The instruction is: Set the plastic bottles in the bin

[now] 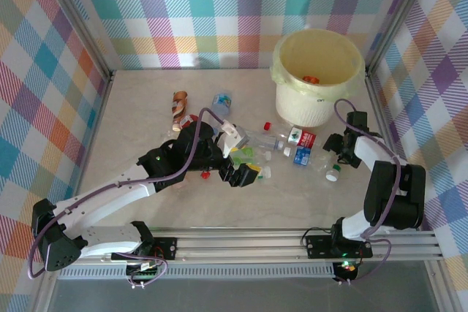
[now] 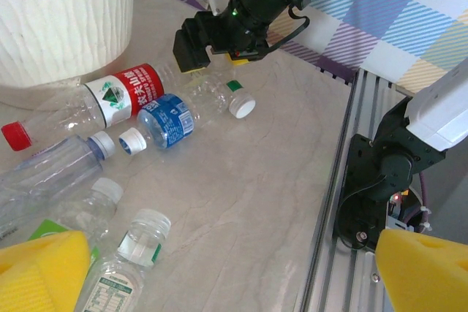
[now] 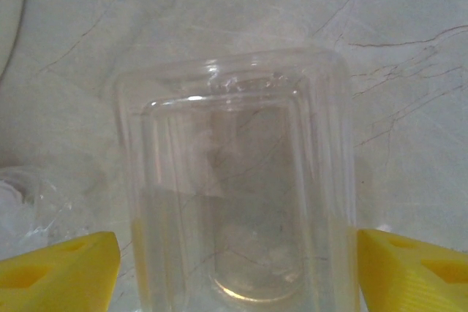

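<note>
The bin (image 1: 281, 63) stands at the back right, its pale wall (image 2: 58, 20) close to the bottles. My right gripper (image 1: 338, 153) (image 3: 238, 268) is low on the table, open around the base of a clear plastic bottle (image 3: 234, 180) (image 2: 212, 96) with a white cap. The yellow pads (image 3: 66, 268) stand close beside that bottle's sides, and it still lies on the table. My left gripper (image 1: 245, 173) (image 2: 234, 275) hangs wide open and empty over a group of clear bottles (image 2: 139, 235). A red-label bottle (image 2: 121, 93) and a blue-label one (image 2: 167, 120) lie between the arms.
A brown-label bottle (image 1: 178, 106) and a crushed bluish one (image 1: 221, 100) lie at the back left. Something orange (image 1: 311, 79) sits inside the bin. The metal rail (image 1: 241, 242) with the right arm's base (image 2: 380, 173) runs along the near edge. Plaid walls enclose the table.
</note>
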Controlling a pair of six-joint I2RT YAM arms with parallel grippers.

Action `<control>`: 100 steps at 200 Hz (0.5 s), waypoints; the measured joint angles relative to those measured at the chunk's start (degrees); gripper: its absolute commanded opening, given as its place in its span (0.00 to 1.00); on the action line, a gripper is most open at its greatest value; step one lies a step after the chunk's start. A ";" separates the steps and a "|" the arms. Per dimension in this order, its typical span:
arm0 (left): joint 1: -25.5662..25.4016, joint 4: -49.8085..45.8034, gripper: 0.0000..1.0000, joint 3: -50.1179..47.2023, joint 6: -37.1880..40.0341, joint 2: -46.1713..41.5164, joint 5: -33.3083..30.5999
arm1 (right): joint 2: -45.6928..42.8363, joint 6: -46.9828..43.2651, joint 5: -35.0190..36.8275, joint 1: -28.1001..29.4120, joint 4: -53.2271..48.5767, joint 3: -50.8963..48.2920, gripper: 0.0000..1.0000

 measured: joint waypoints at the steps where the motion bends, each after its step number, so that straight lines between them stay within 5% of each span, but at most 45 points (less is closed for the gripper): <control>1: 0.00 0.00 1.00 0.00 0.00 0.00 0.00 | 0.04 -0.02 0.00 0.00 0.02 0.02 0.82; 100: 0.00 -0.35 1.00 0.33 0.02 1.07 -0.02 | 1.88 -1.11 1.49 -0.74 1.33 0.92 0.65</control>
